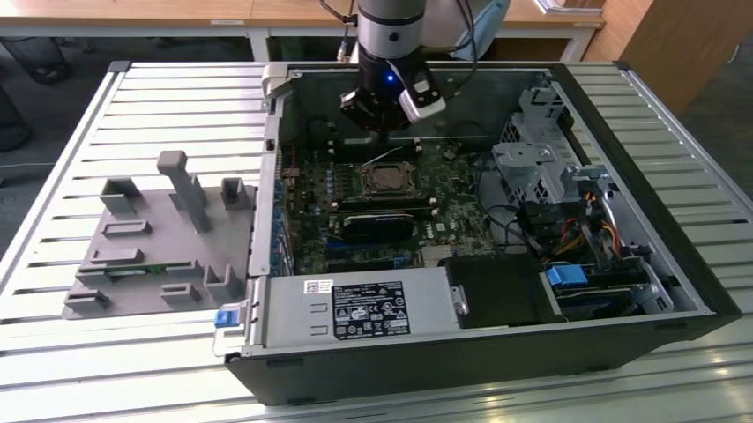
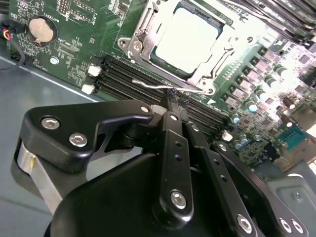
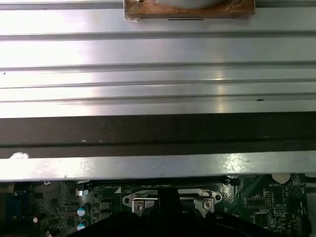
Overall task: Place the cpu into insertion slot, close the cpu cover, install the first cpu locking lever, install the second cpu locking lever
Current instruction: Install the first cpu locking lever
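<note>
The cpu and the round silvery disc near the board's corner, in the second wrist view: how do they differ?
The cpu is square; the disc is round. The cpu is clearly the larger of the two. The cpu lies framed by the silvery cpu cover, while the disc sits in a dark ring-shaped holder. Both are flat, pale and metallic, and both lie on the green board.

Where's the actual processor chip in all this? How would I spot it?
Look inside the open black computer case, at the green motherboard on its floor. Just in front of the robot's gripper sits a silvery cpu cover framing the cpu: a flat, plain grey metal square, unlike the long black memory slots beside it.
</note>
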